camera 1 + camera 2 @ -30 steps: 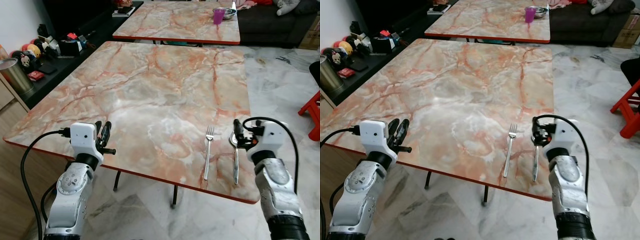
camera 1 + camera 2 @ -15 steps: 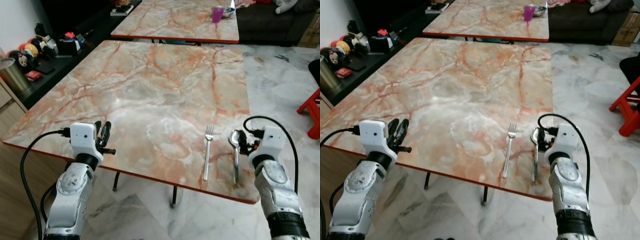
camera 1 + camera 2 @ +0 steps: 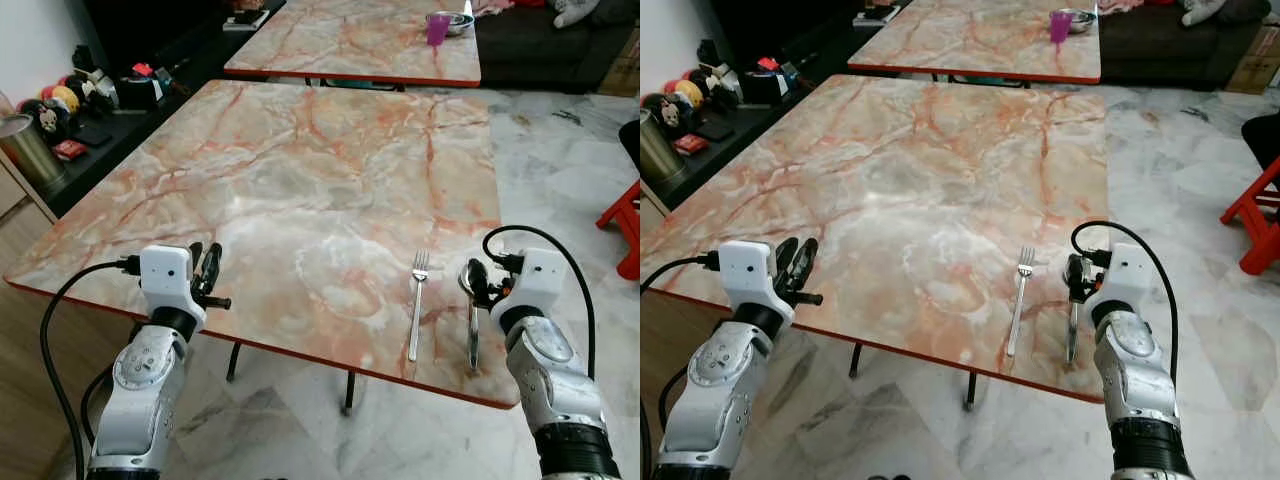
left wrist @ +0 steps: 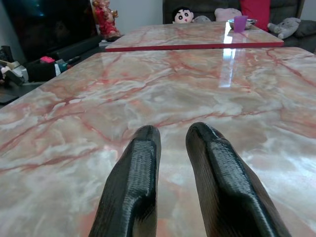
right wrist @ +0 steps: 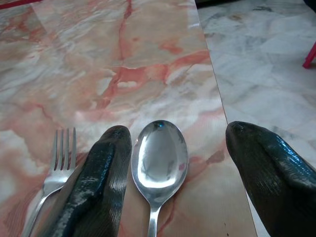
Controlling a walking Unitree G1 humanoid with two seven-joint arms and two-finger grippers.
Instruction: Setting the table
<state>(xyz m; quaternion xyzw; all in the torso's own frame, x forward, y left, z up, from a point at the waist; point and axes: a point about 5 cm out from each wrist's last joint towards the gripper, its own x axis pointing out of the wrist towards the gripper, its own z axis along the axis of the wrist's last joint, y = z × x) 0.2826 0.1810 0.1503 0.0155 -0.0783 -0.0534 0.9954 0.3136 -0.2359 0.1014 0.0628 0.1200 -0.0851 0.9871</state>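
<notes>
Cutlery is lying in place near the table's (image 3: 300,180) front right edge, a slim steel fork (image 3: 416,305) beside a glossy round-bowled spoon (image 5: 159,163), so the placing step is looking finished. The right tool (image 5: 192,173) is hanging spread wide, empty, its ribbed black fingers straddling the spoon's bowl, while the left tool (image 4: 175,173) is idling empty and slightly parted over the polished pink-veined marble. Backing the right arm straight off is seeming wise, lest a finger nudge the spoon.

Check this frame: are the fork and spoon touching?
Apart. The left eye view shows bare tabletop between the fork and spoon, side by side; the right wrist view shows the same gap.
</notes>
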